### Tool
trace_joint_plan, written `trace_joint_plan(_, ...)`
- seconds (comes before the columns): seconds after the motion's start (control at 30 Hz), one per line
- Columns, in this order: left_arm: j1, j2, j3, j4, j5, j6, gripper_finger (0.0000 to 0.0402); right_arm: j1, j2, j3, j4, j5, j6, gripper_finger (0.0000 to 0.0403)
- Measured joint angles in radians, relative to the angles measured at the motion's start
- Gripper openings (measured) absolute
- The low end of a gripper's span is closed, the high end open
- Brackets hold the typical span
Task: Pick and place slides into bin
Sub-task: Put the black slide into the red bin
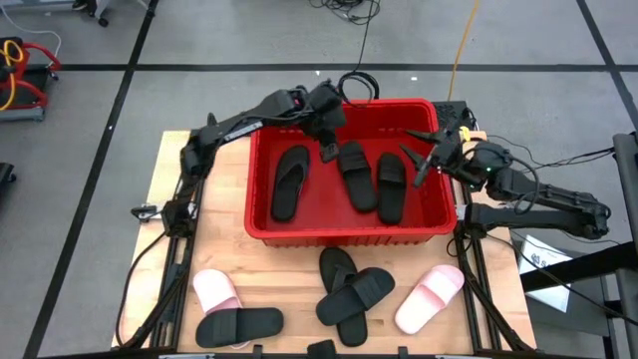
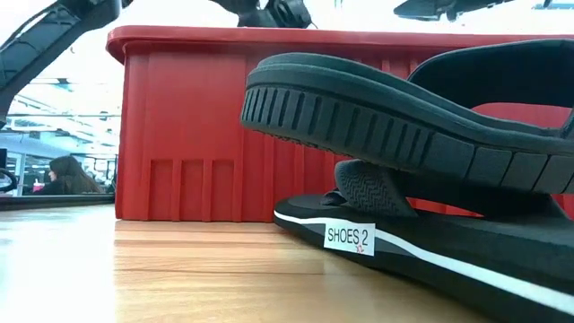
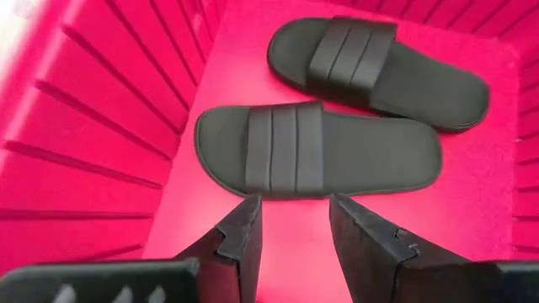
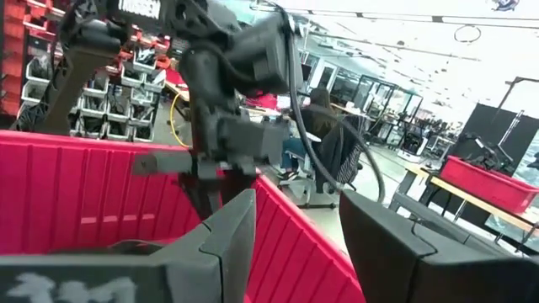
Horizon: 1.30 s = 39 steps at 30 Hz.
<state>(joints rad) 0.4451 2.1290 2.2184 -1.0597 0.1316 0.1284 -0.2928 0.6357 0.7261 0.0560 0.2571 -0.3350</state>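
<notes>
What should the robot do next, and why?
Probably lift the left hand out of the bin and swing toward the table's slides. Its fingers are open and empty above a black slide already lying inside, three are in, and five wait outside, like the pink one.

1. The table is lit evenly from overhead in the high view; only soft, short shadows are cast beneath the slides.
2. The bin is rendered in a saturated, glowing pink-red in the left wrist view.
3. In the low view, the nearest slide is softened, probably by closeness to the lens.
4. Bright ceiling glare is seen in the right wrist view.
</notes>
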Motion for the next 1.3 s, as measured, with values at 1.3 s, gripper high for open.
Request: trace_joint_plan(1.3,-0.010,0.306,0.000,0.167,-0.111,0.060,0.0134,0.000,-0.011,-0.001,-0.026,0.002,-0.048,0.0161)
